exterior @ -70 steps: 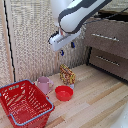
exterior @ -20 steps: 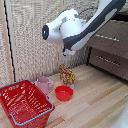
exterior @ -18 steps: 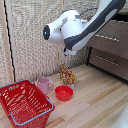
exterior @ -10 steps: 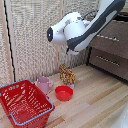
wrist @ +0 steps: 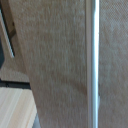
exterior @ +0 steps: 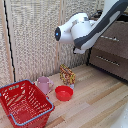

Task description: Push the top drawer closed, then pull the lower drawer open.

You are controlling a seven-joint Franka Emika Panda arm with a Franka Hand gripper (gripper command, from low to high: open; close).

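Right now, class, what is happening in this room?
A white robot arm is raised in front of a dark wooden cabinet at the exterior view's right, near its top drawer. Its hand is hidden, so contact can't be confirmed. The lower drawer looks untouched. The wrist view shows a silver bar handle close up. On the floor sit a red basket, pink cup and red bowl.

A light wooden floor (exterior: 95, 107) carries a red basket (exterior: 24, 103), pink mug (exterior: 44, 84), red bowl (exterior: 64, 93) and patterned packet (exterior: 67, 76).

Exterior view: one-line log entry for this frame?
arm: white Franka arm raised beside dark brown wooden cabinet | gripper: hidden | lower drawer: shut | wrist view: silver bar handle close on brown front
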